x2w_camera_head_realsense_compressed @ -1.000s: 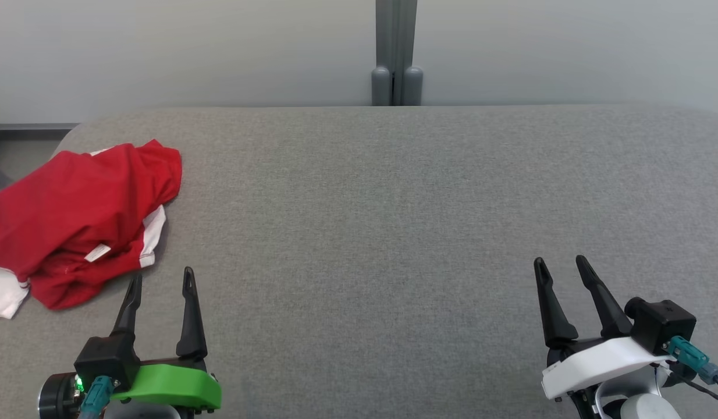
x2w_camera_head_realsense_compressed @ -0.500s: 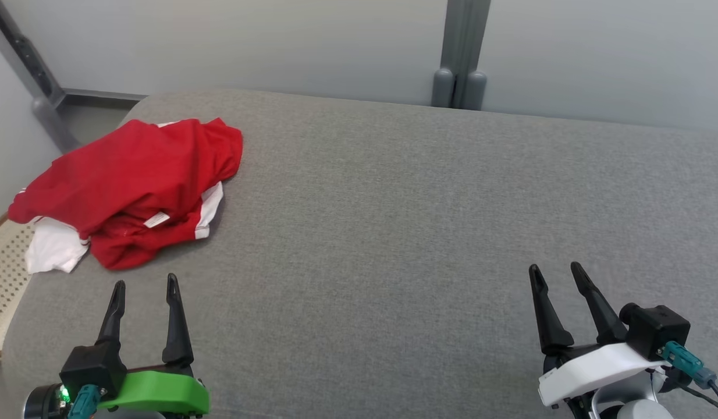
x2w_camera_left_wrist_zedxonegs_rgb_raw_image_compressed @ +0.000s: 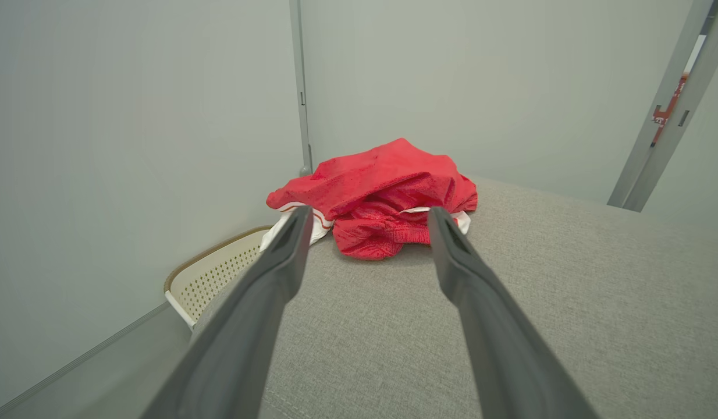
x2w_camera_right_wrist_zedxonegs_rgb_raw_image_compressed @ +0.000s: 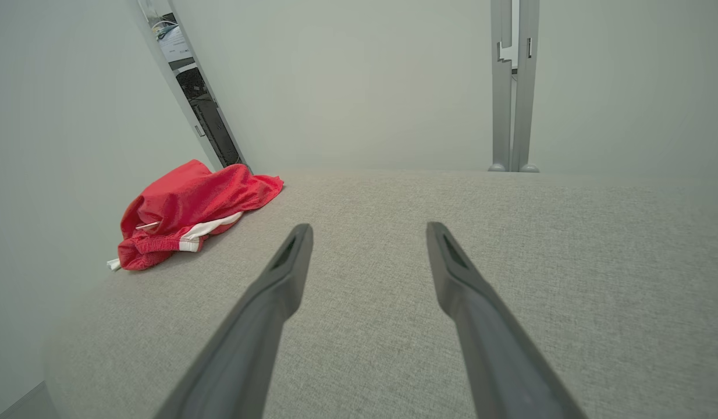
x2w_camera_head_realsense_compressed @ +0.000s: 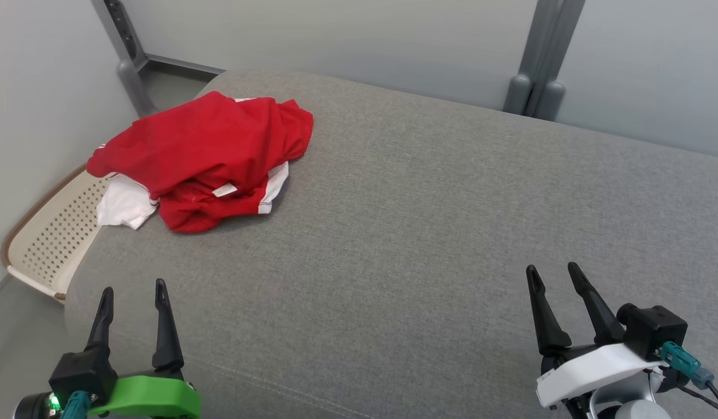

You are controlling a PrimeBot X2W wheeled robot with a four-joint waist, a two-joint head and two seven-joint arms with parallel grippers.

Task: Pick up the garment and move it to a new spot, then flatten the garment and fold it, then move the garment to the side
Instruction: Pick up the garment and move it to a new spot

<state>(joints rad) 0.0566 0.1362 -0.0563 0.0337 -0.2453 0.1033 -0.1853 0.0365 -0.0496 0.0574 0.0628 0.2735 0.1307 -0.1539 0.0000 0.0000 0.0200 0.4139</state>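
A crumpled red garment (x2w_camera_head_realsense_compressed: 210,151) with white trim lies in a heap at the far left corner of the grey padded table (x2w_camera_head_realsense_compressed: 429,233). The left wrist view has the garment (x2w_camera_left_wrist_zedxonegs_rgb_raw_image_compressed: 382,198) straight ahead, beyond the fingertips. In the right wrist view the garment (x2w_camera_right_wrist_zedxonegs_rgb_raw_image_compressed: 190,215) lies far off to the left. My left gripper (x2w_camera_head_realsense_compressed: 132,288) hovers open at the near left edge, well short of the cloth and holding nothing. Open and empty too, my right gripper (x2w_camera_head_realsense_compressed: 551,270) sits at the near right, far from the garment.
A cream perforated basket (x2w_camera_head_realsense_compressed: 50,238) stands on the floor just off the table's left edge, also visible as a basket (x2w_camera_left_wrist_zedxonegs_rgb_raw_image_compressed: 213,279) in the left wrist view. Pale walls and grey metal posts (x2w_camera_head_realsense_compressed: 536,64) close in behind and to the left.
The head camera has turned left, so the whole picture has shifted right and the basket and left wall have come into view. The garment lies as before; both grippers stay open.
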